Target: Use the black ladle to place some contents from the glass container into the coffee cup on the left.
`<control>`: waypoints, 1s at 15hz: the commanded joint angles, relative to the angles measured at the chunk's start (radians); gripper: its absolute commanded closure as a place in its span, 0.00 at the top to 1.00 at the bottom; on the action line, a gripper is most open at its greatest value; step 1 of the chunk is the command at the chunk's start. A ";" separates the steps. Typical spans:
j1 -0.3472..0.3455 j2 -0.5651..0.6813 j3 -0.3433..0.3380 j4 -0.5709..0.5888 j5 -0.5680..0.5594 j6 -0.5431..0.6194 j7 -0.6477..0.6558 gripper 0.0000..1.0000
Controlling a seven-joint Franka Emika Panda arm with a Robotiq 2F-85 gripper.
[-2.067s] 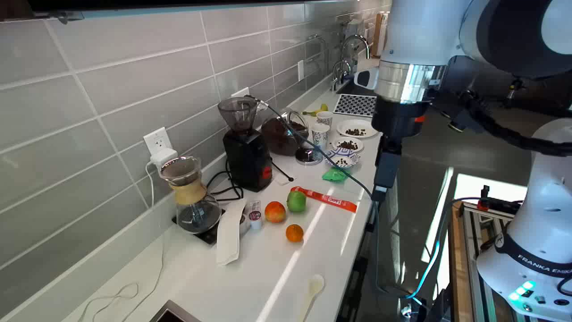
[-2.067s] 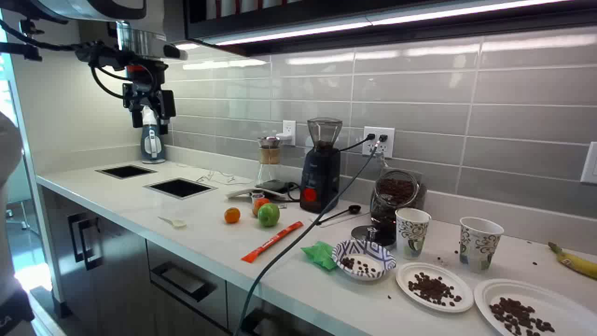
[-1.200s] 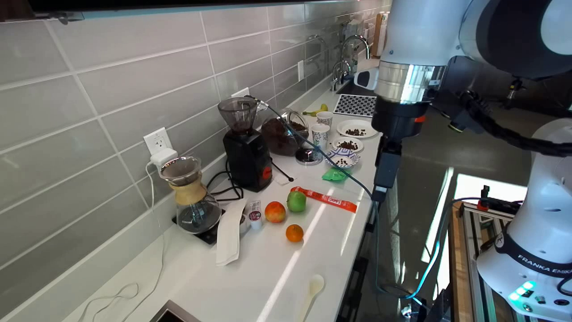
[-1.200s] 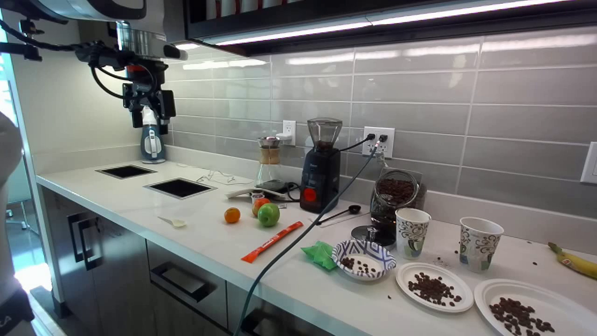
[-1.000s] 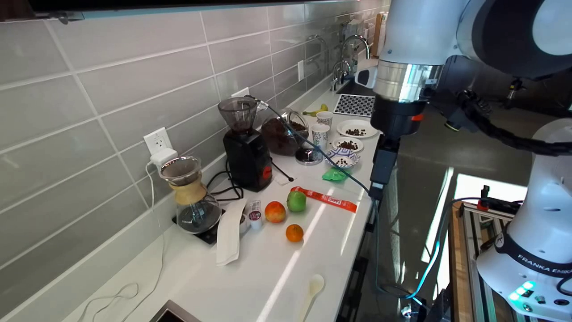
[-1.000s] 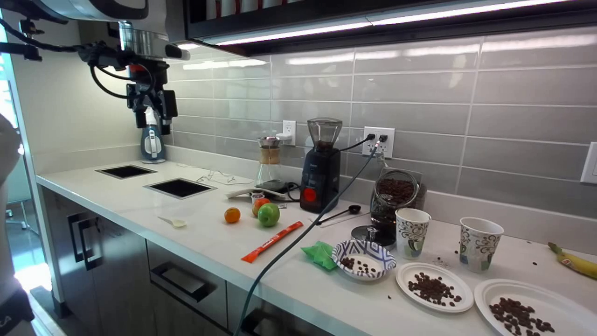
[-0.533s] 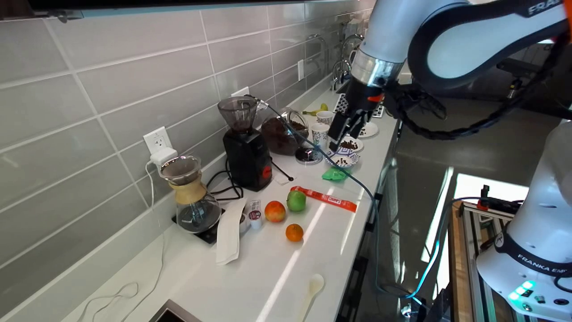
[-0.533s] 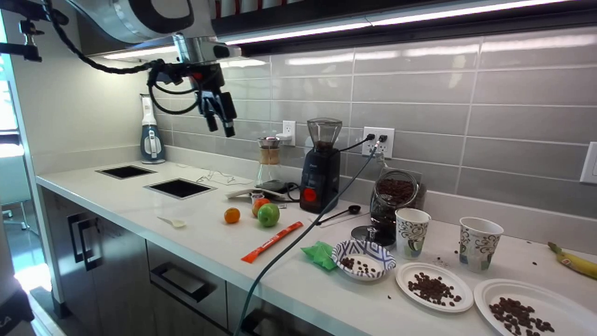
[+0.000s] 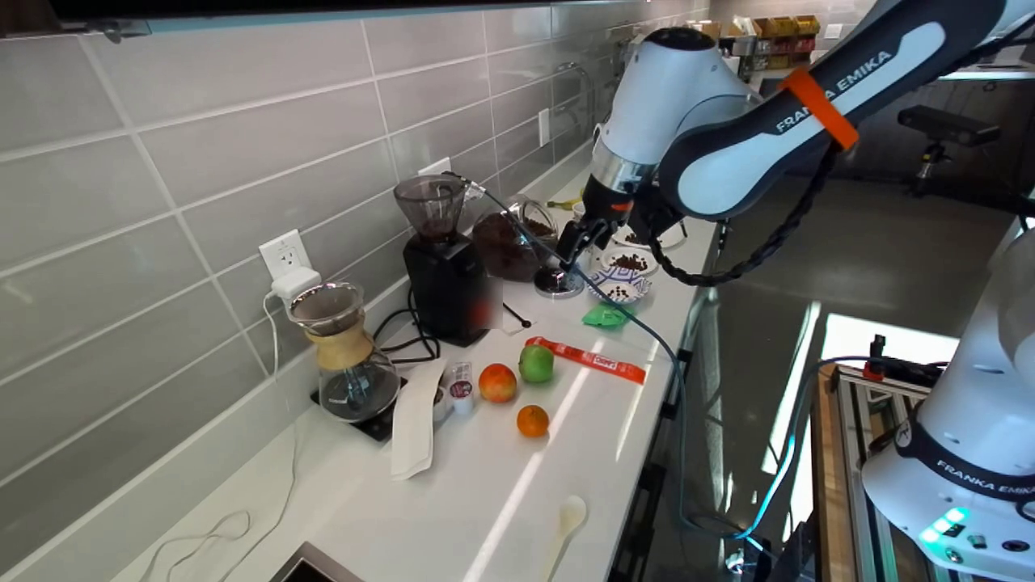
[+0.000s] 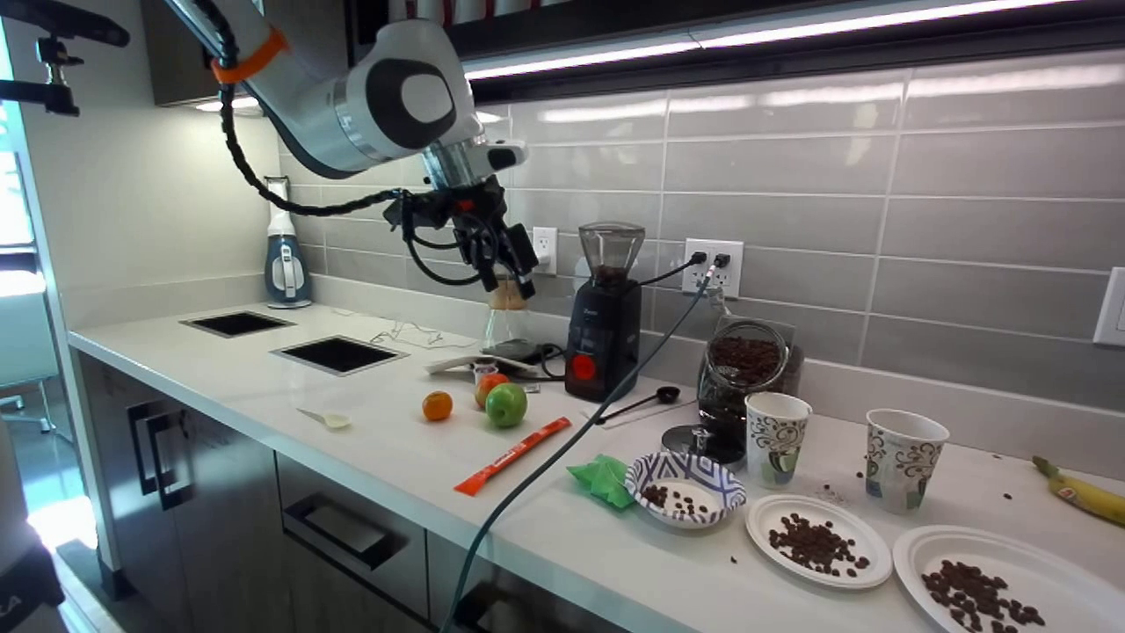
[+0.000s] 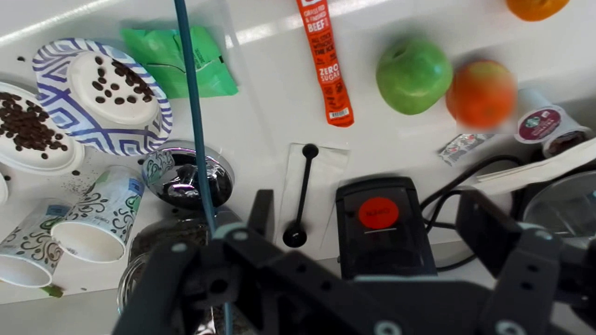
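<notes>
Black ladle [image 11: 303, 190], thin straight handle, small round bowl; lies flat near centre of wrist view, bowl end lower; glass container [image 10: 785, 350], right of centre in exterior view, clear, open, mouth slanted outward, dark brown beans [image 10: 747, 356] seen inside; coffee cup [image 10: 778, 450], white paper with dark swirls and green leaf print, upright, in front of container's lower right, left one of two.

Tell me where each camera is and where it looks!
In an exterior view: high, looking along the counter; robot's arm and base show.
In an exterior view: in front of the counter, facing the tiled wall; arm shows.
Wrist view: on the arm, looking down at the ladle; fingers show.
Both exterior views share the green apple.
</notes>
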 commanded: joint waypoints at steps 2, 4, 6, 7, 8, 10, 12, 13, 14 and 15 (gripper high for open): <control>0.010 0.169 -0.037 0.106 -0.117 0.011 0.073 1.00; 0.039 0.134 -0.069 0.079 -0.090 0.001 0.042 1.00; 0.046 0.159 -0.077 0.100 -0.093 0.001 0.041 1.00; 0.048 0.163 -0.077 0.104 -0.093 0.001 0.041 1.00; 0.049 0.163 -0.077 0.105 -0.094 0.001 0.041 1.00; 0.050 0.163 -0.077 0.106 -0.094 0.001 0.042 1.00; 0.050 0.163 -0.077 0.106 -0.094 0.001 0.042 1.00; 0.037 0.206 -0.070 0.147 -0.146 -0.030 0.113 1.00; 0.041 0.230 -0.075 0.169 -0.139 -0.048 0.126 1.00; 0.049 0.275 -0.087 0.210 -0.139 -0.083 0.137 1.00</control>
